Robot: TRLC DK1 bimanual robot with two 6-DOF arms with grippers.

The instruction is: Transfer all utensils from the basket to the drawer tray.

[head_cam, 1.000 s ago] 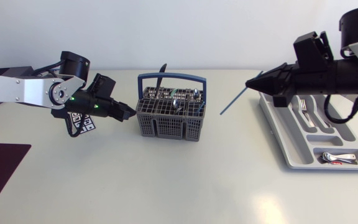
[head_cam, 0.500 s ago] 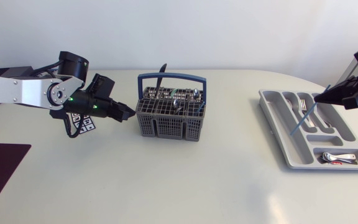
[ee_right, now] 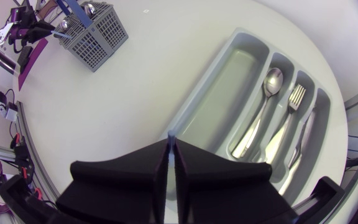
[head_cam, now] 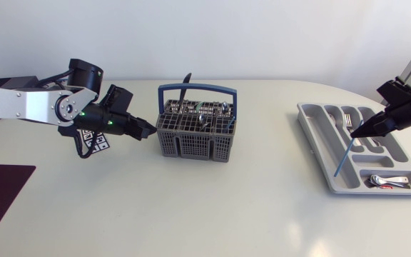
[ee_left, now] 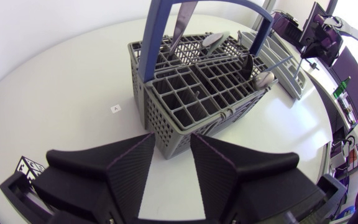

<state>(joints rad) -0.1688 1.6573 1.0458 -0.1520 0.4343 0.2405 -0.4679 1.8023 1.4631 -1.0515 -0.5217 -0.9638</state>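
- Blue utensil [head_cam: 344,158], pinched tight in your right gripper [head_cam: 357,133], has swung from beside the drawer tray [head_cam: 318,143] to over its long edge compartment.
- Release looks next; your left gripper [head_cam: 148,130] gapes empty at the basket [head_cam: 195,139], well apart from the tray.

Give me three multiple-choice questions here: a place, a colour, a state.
1. Where is the thin blue utensil? A in the basket; B in the right claw over the tray; C flat on the table.
2. What colour is the basket's handle? A red; B green; C blue.
3. The left claw is: A open; B shut on a spoon; C shut on the handle.
Answers: B, the claw pinches it above the tray; C, the arch is blue; A, its fingers stand apart beside the basket.
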